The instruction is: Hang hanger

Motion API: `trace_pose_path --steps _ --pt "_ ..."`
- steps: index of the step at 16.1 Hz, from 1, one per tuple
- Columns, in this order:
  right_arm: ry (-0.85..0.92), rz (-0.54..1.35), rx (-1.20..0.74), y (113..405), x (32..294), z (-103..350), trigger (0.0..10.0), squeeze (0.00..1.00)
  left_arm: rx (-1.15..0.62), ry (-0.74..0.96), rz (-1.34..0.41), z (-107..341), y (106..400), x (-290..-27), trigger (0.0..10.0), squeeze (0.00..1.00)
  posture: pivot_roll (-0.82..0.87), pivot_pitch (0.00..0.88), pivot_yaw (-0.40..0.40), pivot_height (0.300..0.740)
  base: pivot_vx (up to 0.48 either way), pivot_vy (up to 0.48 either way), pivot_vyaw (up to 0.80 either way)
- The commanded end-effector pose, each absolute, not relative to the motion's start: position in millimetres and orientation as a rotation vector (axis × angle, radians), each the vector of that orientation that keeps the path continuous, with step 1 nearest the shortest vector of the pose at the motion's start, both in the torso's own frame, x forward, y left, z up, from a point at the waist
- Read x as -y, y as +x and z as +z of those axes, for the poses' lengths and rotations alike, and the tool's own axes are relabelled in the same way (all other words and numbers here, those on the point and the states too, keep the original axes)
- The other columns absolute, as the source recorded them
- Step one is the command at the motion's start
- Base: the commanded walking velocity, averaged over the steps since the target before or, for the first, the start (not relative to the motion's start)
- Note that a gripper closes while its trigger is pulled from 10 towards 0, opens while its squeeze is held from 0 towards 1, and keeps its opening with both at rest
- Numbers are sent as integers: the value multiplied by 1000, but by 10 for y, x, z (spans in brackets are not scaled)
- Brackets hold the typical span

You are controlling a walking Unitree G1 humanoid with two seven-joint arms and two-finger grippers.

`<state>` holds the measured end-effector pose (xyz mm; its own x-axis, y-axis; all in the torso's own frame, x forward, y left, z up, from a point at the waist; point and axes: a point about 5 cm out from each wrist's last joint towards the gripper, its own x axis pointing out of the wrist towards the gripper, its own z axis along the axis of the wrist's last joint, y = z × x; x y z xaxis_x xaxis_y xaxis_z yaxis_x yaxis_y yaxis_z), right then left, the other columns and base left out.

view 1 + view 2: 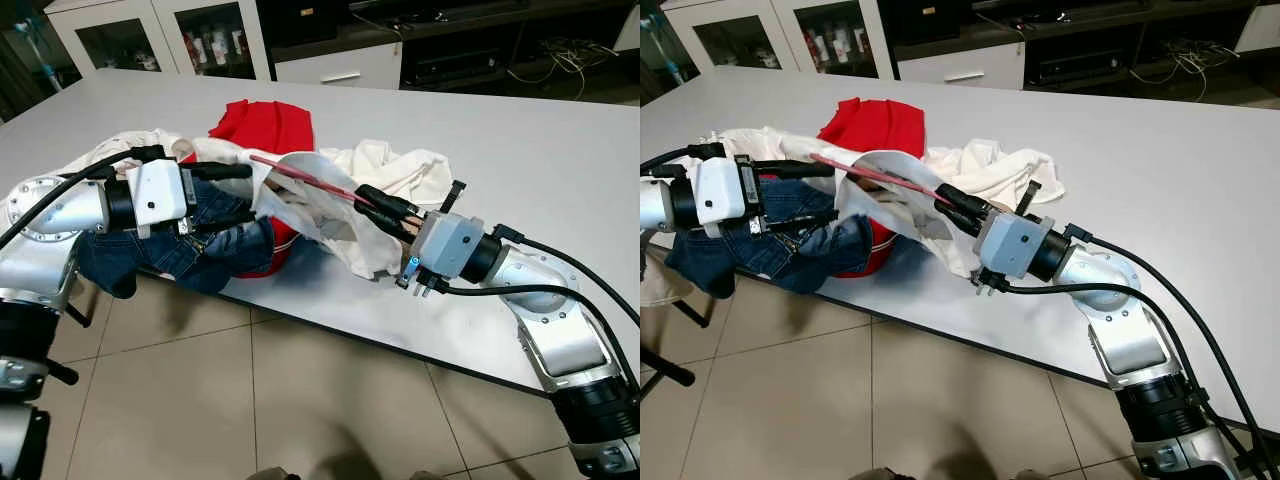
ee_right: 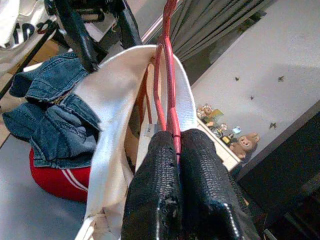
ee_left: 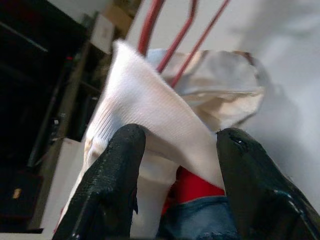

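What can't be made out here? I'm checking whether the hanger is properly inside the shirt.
- Hanger hook: right wrist view, hidden behind the right pincer.
- Left pincer: whether its fingers pinch the shirt, left wrist view, unclear.

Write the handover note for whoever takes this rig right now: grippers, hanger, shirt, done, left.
Right gripper: shut on the red hanger, whose wire runs over the white shirt's edge.
Left gripper: fingers either side of the shirt's collar edge, above the jeans and red garment on the table.
Done: hanger held over the shirt's opening.
Left: seat the shirt on the hanger, then hang it.
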<state>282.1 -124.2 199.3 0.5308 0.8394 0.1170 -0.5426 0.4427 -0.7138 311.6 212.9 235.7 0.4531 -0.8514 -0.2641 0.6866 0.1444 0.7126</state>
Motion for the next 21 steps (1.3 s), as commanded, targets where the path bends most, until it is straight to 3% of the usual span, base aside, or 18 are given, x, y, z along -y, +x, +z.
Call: trace_pose_path --steps 1,10,16,21 --pt "-669 916 508 2810 1226 1988 10000 0 179 907 -1145 2346 3079 -2147 10000 0 -111 0 118 740 0 0 0" --pt "-778 906 418 2872 1328 1768 10000 0 118 912 -1137 2342 2980 -2199 10000 0 -109 0 113 740 0 0 0" --pt "-762 891 507 2812 1350 1842 10000 0 -91 1058 -989 2174 3031 -2668 10000 0 -109 0 117 740 0 0 0" --pt "-840 922 558 2758 1277 1838 10000 0 106 1095 -924 2363 3145 -2568 10000 0 -112 0 118 740 0 0 0"
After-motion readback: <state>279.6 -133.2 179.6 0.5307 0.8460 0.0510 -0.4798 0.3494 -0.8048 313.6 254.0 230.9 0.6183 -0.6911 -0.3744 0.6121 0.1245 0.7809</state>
